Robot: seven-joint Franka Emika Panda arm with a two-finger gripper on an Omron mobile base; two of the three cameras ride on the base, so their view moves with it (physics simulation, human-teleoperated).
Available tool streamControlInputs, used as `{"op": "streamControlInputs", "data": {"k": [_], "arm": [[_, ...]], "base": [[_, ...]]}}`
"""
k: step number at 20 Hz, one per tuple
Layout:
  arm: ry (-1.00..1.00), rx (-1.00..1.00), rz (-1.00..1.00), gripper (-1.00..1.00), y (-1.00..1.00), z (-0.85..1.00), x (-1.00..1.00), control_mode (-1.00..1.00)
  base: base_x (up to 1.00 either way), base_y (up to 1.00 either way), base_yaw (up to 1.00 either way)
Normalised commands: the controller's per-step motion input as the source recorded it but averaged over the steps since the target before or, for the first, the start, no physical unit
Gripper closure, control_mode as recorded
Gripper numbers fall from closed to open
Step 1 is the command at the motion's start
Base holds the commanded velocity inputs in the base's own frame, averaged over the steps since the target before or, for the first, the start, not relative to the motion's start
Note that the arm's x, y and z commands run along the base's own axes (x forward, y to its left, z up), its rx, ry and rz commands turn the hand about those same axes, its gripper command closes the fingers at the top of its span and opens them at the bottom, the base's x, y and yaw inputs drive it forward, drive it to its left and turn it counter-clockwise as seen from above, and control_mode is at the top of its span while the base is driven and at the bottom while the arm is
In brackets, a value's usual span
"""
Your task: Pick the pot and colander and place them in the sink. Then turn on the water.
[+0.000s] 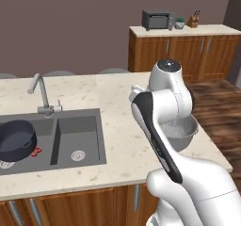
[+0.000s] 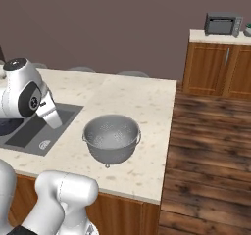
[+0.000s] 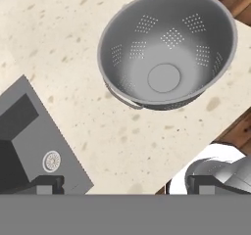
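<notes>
Speckled beige counter (image 2: 142,102), colander (image 2: 112,138) upright on it, sink (image 1: 77,140) inset

I can read no text, label, brand, number or sign anywhere. The microwave (image 1: 157,19) on the far cabinet shows a plain dark front with nothing I can make out, and the colander (image 3: 166,48), the pot (image 1: 17,139) and the sink (image 1: 77,135) carry no markings I can read.

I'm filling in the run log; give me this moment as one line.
pot: in left basin of sink | colander: upright on counter, untouched | tool: open, beside colander | faucet: off
</notes>
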Motion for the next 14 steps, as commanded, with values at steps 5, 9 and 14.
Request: {"op": "streamControlInputs", "data": {"k": [5, 9, 14], "arm": [[0.0, 0.0, 0.0, -1.0, -0.05, 0.0, 0.11, -1.0], [0.07, 0.0, 0.0, -1.0, -0.04, 0.0, 0.25, -1.0], [0.13, -0.04, 0.02, -1.0, -0.05, 0.0, 0.24, -1.0]], "base": [[0.04, -0.03, 0.0], [0.0, 0.0, 0.0], [0.0, 0.0, 0.0]]}}
